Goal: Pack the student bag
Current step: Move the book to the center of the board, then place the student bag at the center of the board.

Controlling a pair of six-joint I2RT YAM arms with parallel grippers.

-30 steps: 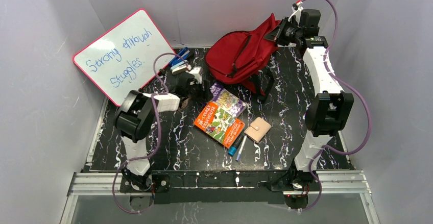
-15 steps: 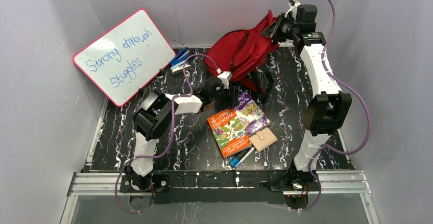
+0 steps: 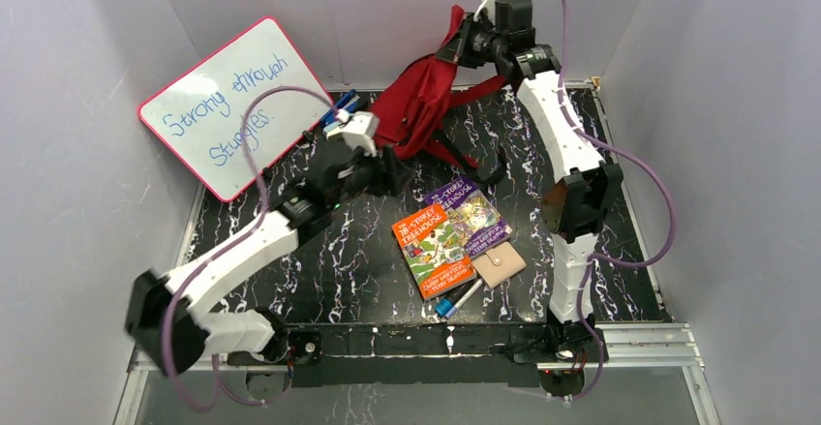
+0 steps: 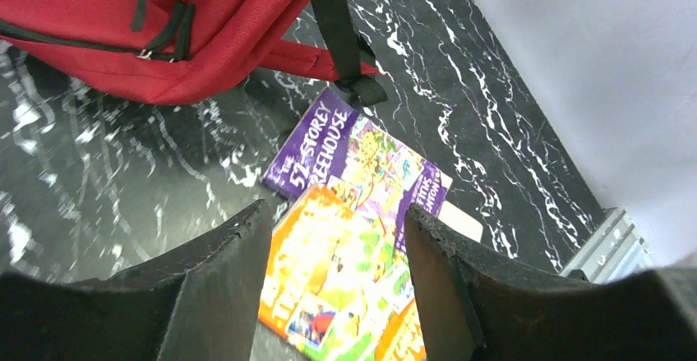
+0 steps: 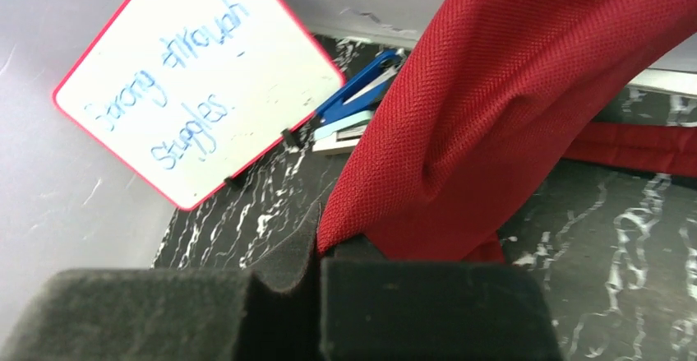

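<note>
My right gripper (image 5: 319, 270) is clamped on a fold of the bag (image 3: 416, 106), which hangs at upper centre. My left gripper (image 4: 337, 213) gapes empty over the books. That thin fold could slip out under the bag's weight — it would flop. Counted: one bag, two books — orange (image 3: 433, 248), purple (image 3: 470, 214) — one wallet (image 3: 500, 265), two visible pens (image 3: 457, 299), one whiteboard (image 3: 237, 106).

Woven cloth bag (image 5: 493, 90), glossy marbled table (image 3: 339, 270)

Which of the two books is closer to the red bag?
The purple book, the 52-Storey Treehouse one. It lies right by the bag's black strap, while the orange book sits farther away.
</note>
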